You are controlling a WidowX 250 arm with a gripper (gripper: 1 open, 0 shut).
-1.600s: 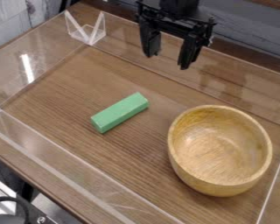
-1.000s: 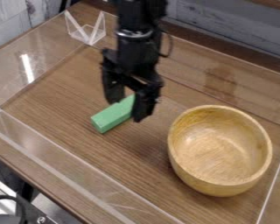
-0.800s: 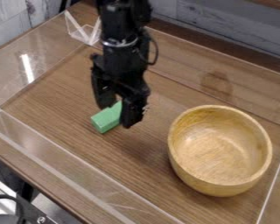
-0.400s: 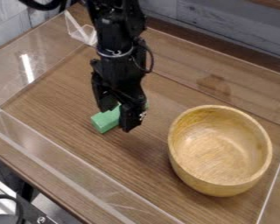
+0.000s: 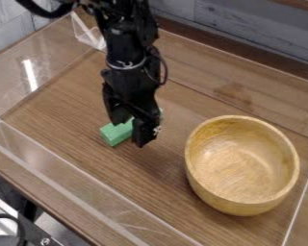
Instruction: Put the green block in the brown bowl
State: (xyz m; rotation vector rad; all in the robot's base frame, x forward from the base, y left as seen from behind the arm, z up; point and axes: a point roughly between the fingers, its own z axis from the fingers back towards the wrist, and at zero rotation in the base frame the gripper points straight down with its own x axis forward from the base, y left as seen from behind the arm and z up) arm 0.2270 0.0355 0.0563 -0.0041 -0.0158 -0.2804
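The green block (image 5: 115, 134) lies on the wooden table, only its near left end showing; the rest is hidden behind my gripper (image 5: 128, 126). The gripper points straight down, lowered right over the block, its black fingers (image 5: 145, 128) standing open on either side of it. Whether the fingers touch the block I cannot tell. The brown bowl (image 5: 242, 163) sits to the right, round, light wood, with nothing in it.
A clear plastic wall (image 5: 66, 197) runs along the near and left sides of the table. A small clear stand (image 5: 92, 31) sits at the back left. The bowl's rim is about a hand's width right of the gripper.
The gripper came from the back right to the block, then sank lower over it, staying open. The block and bowl have not moved.
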